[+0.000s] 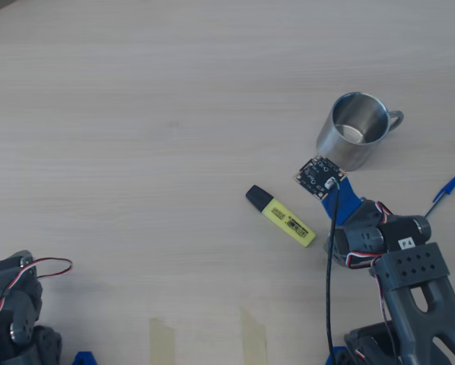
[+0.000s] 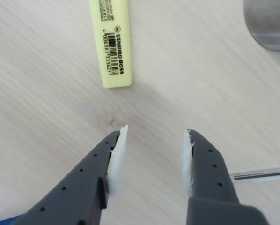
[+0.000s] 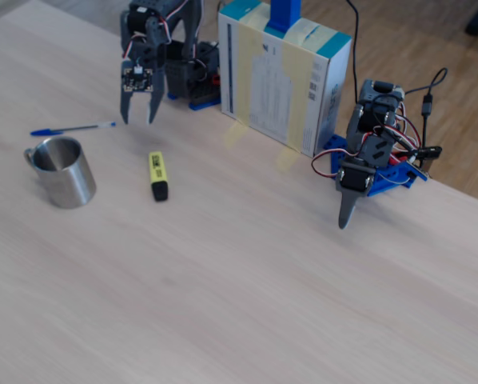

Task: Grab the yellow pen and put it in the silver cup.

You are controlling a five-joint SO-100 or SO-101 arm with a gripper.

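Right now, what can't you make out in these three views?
- Yellow highlighter: cap end cut off by the wrist view's top edge.
- Steel mug: only a blurred corner in wrist view.
- Blue ballpoint: lower end hidden behind the arm overhead.
- Tool: open, fingertips hidden under the wrist overhead.

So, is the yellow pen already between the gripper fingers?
No, in the wrist view the pen lies ahead of the open gripper, untouched.

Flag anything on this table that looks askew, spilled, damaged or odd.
Nothing stands out. The shiny steel mug stands upright and empty, the fluorescent-yellow highlighter with a black cap lies flat and capped beside it, and the thin blue ballpoint pen lies apart. The gripper hovers, jaws open and empty.
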